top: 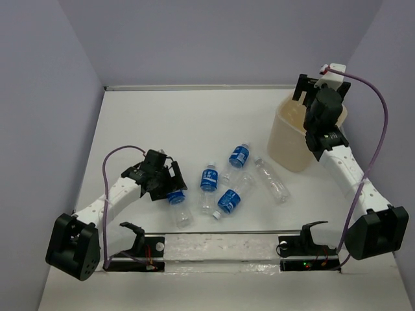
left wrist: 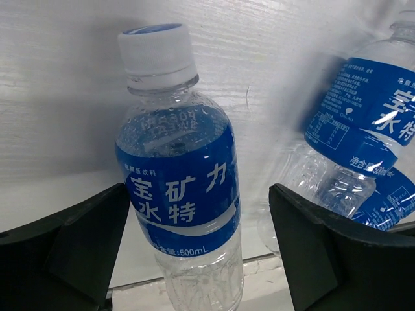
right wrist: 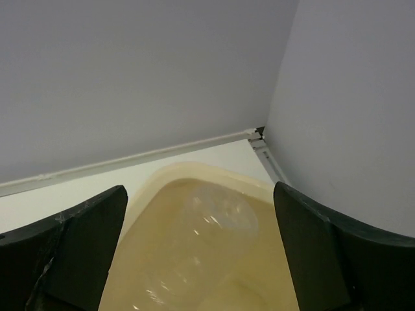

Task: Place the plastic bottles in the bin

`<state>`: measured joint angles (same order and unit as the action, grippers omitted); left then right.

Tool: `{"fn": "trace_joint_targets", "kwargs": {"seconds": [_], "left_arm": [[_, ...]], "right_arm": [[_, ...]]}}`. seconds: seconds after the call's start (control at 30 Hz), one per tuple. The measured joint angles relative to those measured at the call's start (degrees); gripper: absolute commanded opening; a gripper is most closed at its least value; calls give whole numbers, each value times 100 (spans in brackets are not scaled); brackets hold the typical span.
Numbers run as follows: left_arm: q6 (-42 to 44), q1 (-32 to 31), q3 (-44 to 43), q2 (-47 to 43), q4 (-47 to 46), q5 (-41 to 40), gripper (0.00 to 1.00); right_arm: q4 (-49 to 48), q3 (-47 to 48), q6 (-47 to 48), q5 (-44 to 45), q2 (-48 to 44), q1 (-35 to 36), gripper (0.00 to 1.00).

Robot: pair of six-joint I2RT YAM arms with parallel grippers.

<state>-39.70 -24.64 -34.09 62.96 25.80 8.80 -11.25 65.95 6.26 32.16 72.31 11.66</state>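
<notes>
Several clear plastic bottles lie in the middle of the table: blue-labelled ones (top: 208,181), (top: 239,155), (top: 230,197) and an unlabelled one (top: 272,180). My left gripper (top: 174,188) is open around another blue-labelled bottle (top: 178,206). In the left wrist view this bottle (left wrist: 178,188) lies between the spread fingers of the left gripper (left wrist: 198,214), nearer the left one. The cream-beige bin (top: 292,152) stands at the far right. My right gripper (top: 320,94) hovers open over it. In the right wrist view the right gripper (right wrist: 201,207) is empty and a blurred clear bottle (right wrist: 214,227) is inside the bin (right wrist: 168,172).
Grey walls close the table at the back and on both sides; the bin sits near the back right corner (right wrist: 259,133). A second labelled bottle (left wrist: 363,129) lies just right of my left gripper's right finger. A taped strip (top: 220,246) runs along the near edge between the arm bases.
</notes>
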Motion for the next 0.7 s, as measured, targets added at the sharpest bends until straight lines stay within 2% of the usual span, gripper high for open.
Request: {"fn": "trace_joint_targets", "kwargs": {"seconds": [0.03,0.2,0.23,0.3,0.33,0.37,0.43,0.5,0.53,0.7], "left_arm": [[-11,0,9,26,-28,0,95],[-90,0,70,129,-140,-111,81],[-105,0,74,151,-168,-136,71],[-122,0,74,229,-251,-175,58],[-136,0,74,262,-302,-170,46],[-160,0,74,275,-343,-177,44],[-162,0,76,299,-415,-181,32],[-166,0,76,304,-474,-201,31],[-166,0,76,304,-490,-210,26],[-120,0,-57,212,-258,-374,24]], "right_arm": [[57,-105,-140,-52,-125,-4,100],[579,-315,-1038,-715,-748,-4,100],[658,-321,-1224,-866,-872,-4,100],[708,-415,-1572,-1272,-1198,-4,100],[739,-509,-1746,-1502,-1388,-4,100],[769,-603,-1910,-1681,-1537,-4,100],[813,-874,-2258,-2046,-1891,-4,100],[870,-1158,-2542,-2378,-2181,-4,100],[927,-1298,-2673,-2533,-2321,-4,100],[1237,-1910,-3093,-3073,-3016,-4,100]]}}
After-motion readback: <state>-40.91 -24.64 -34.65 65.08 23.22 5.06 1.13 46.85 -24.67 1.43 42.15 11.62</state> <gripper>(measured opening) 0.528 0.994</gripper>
